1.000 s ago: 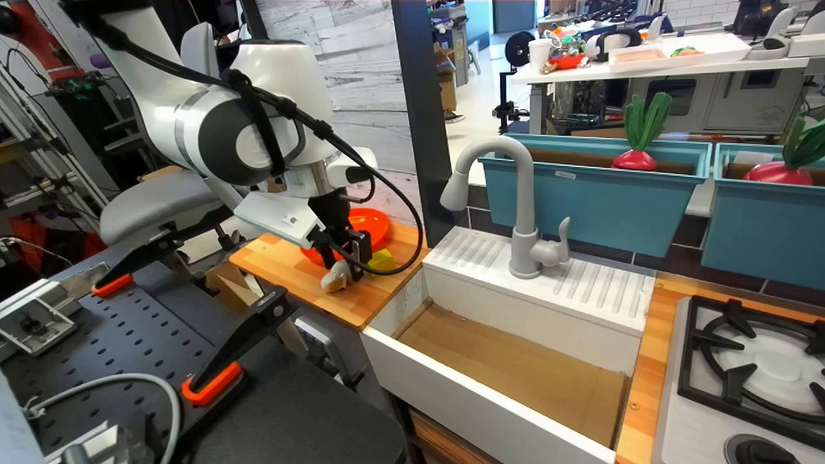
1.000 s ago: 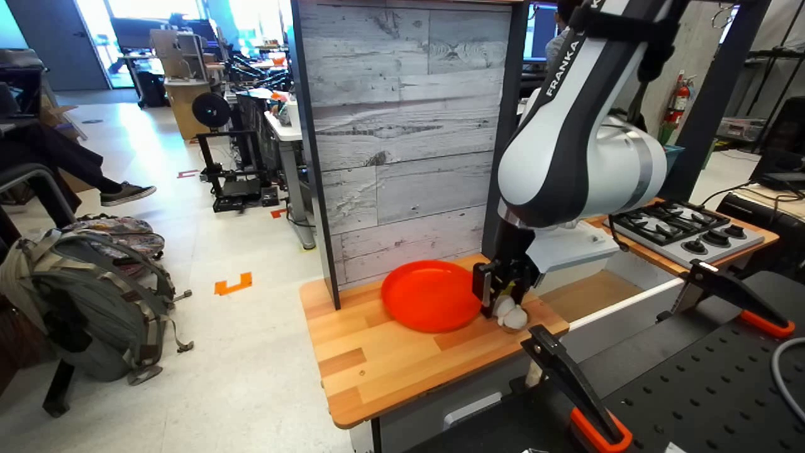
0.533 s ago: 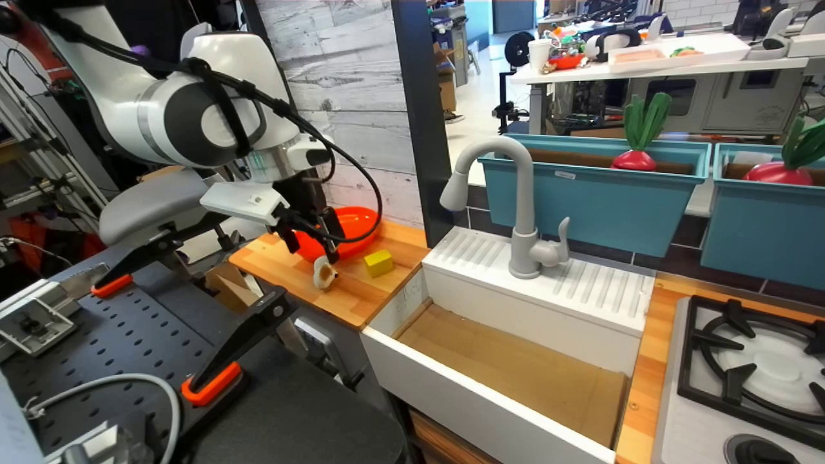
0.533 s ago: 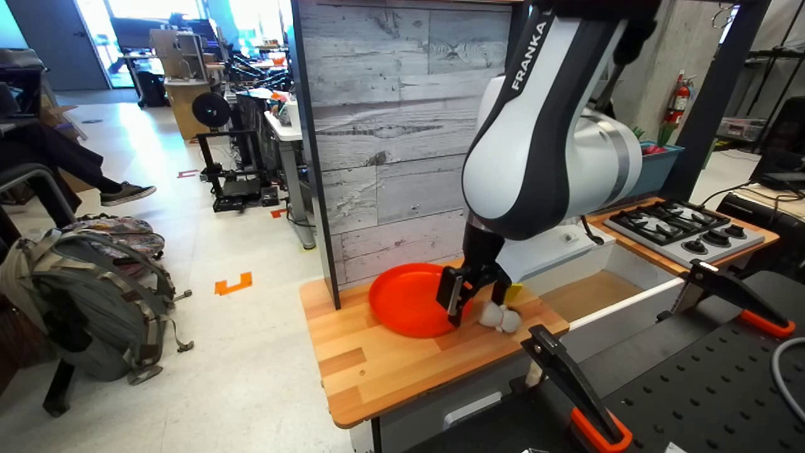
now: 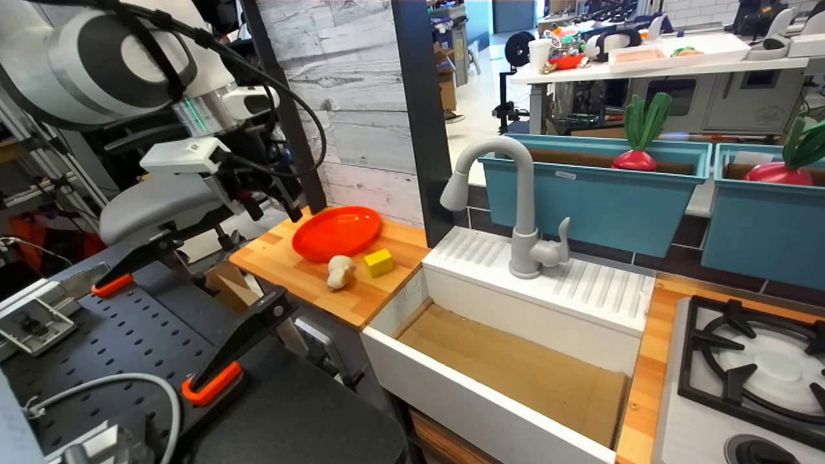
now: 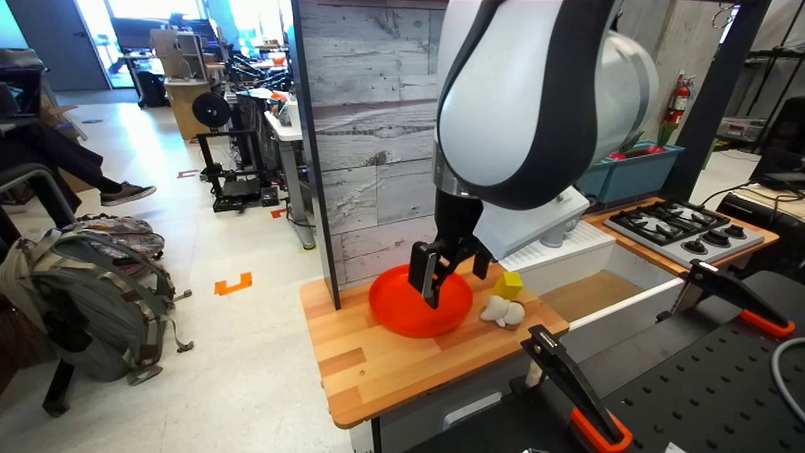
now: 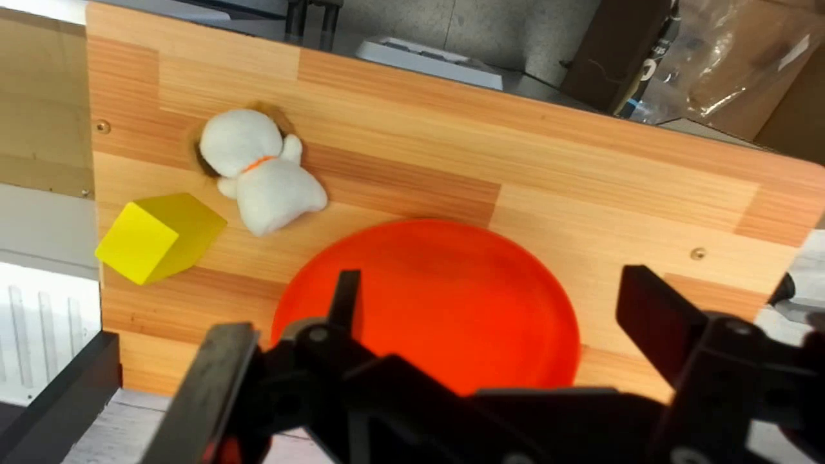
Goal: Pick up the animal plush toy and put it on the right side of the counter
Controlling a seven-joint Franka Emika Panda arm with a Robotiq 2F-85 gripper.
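Observation:
The animal plush toy (image 7: 274, 196) is a white dog with brown ears and an orange collar. It lies on the wooden counter (image 7: 612, 161), between the red plate and the sink. It also shows in both exterior views (image 5: 340, 272) (image 6: 503, 311). My gripper (image 7: 493, 277) is open and empty, its fingers wide apart. In the wrist view its jaws are in front of the plate, apart from the toy. In both exterior views the gripper (image 5: 276, 214) (image 6: 456, 288) hangs above the counter, touching nothing.
A red plate (image 7: 445, 290) lies on the counter beside the toy. A yellow block (image 7: 138, 241) stands close to the toy near the sink edge. The white sink (image 5: 464, 412), grey faucet (image 5: 523, 187) and stove (image 5: 767, 367) are beyond. A wood-patterned wall (image 6: 409, 189) rises behind the plate.
The gripper was down at the plush toy. It has risen and moved away from the sink, leaving the toy on the counter. The toy has shifted in its pose; the yellow block is now in full view.

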